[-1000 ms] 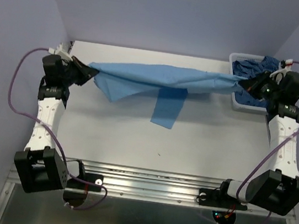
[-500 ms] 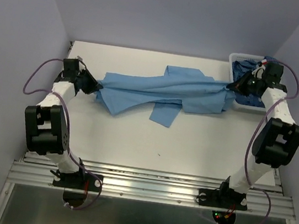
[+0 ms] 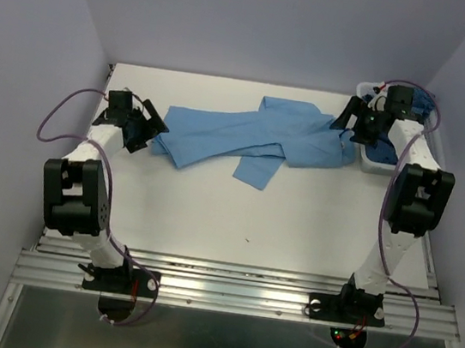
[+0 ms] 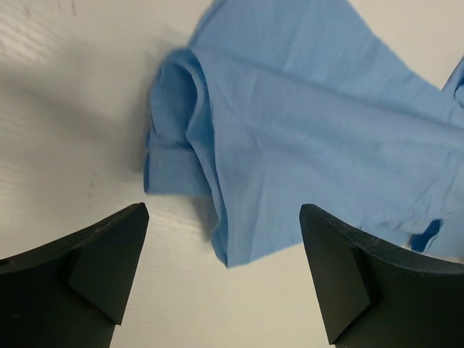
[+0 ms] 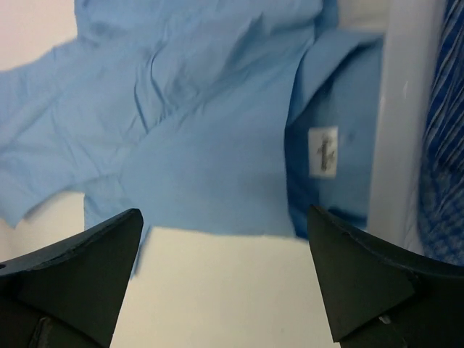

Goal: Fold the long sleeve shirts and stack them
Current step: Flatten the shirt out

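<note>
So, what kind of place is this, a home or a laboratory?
Probably a robot test cell in a laboratory, not a home: the left arm and right arm bolted to an aluminium rail, a white table closed in by plain lilac walls.

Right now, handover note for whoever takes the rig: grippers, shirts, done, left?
Left gripper: open, empty, at the left end of the light blue shirt.
Right gripper: open, empty, over its collar end beside the basket.
Light blue shirt: rumpled on the table, unfolded.
Patterned shirt: in the basket.
Done: nothing folded or stacked.
Left: fold both, stack.
</note>
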`<state>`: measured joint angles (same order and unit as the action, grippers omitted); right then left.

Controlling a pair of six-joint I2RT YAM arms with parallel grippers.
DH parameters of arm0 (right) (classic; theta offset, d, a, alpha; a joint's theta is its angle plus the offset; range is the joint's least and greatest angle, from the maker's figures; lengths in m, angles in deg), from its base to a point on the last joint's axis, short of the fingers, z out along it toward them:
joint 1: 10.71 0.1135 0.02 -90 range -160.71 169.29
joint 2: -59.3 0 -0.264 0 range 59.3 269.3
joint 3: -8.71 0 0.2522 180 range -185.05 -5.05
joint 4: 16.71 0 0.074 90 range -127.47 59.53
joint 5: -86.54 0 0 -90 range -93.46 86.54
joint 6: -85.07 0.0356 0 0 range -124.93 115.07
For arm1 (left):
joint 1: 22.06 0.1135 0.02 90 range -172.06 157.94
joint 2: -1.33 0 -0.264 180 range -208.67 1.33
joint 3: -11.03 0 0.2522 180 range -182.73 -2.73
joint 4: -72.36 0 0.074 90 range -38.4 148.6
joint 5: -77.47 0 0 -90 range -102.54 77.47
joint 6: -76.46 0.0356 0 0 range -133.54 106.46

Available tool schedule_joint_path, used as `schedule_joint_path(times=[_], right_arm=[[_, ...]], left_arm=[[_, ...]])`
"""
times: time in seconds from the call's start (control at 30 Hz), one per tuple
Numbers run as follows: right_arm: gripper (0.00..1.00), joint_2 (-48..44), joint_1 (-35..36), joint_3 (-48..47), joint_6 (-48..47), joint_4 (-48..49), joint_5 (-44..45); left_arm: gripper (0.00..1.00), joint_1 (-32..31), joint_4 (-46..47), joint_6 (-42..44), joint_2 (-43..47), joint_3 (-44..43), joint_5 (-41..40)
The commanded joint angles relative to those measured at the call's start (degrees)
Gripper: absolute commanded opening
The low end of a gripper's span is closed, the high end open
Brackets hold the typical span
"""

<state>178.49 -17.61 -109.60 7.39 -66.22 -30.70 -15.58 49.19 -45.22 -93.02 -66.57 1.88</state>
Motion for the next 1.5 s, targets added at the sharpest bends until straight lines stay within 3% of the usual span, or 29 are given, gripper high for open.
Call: schedule_joint_path(times=[0.0,0.17,0.27,0.53,0.63,0.83,0.93,0.97,1.37,1.47], right_arm=[[1.00,-15.0,3.2,8.4,-2.6,7.4,1.8],[1.00,-25.7,3.9,27.0,1.0,16.3,9.3],[1.00,-25.4,3.9,31.9,-1.1,18.3,9.6],[1.00,-20.0,3.9,30.5,-5.4,14.0,15.4],[1.00,-18.2,3.9,29.4,-6.1,14.9,14.5],[1.00,-13.3,5.0,25.8,-9.9,15.9,14.5],[1.00,-11.3,5.0,24.0,-11.0,15.5,16.0],[1.00,-10.9,5.0,23.7,-11.0,15.4,16.2],[1.00,-8.1,8.9,23.9,-13.0,16.2,6.7],[0.93,-9.0,9.4,25.9,-13.5,16.8,3.3]], left_arm=[[0.99,-6.0,0.4,-2.0,9.1,6.1,-5.3],[0.99,-11.4,2.5,-6.3,12.3,14.5,-7.0],[0.99,-11.6,6.3,-6.6,11.9,17.4,-7.0],[0.96,-11.6,9.0,-6.4,3.8,14.5,-6.5],[0.89,-11.6,11.1,-6.1,1.1,13.0,-6.3],[0.59,-11.6,11.2,-5.2,-4.6,8.6,-6.9],[0.09,-11.6,10.6,-4.6,-5.9,6.7,-5.9],[0.00,-11.5,10.7,-4.5,-5.8,6.7,-5.4],[0.00,-11.5,9.5,-4.1,1.3,8.1,-5.2],[0.00,-11.6,9.5,-3.9,2.4,8.1,-5.7]])
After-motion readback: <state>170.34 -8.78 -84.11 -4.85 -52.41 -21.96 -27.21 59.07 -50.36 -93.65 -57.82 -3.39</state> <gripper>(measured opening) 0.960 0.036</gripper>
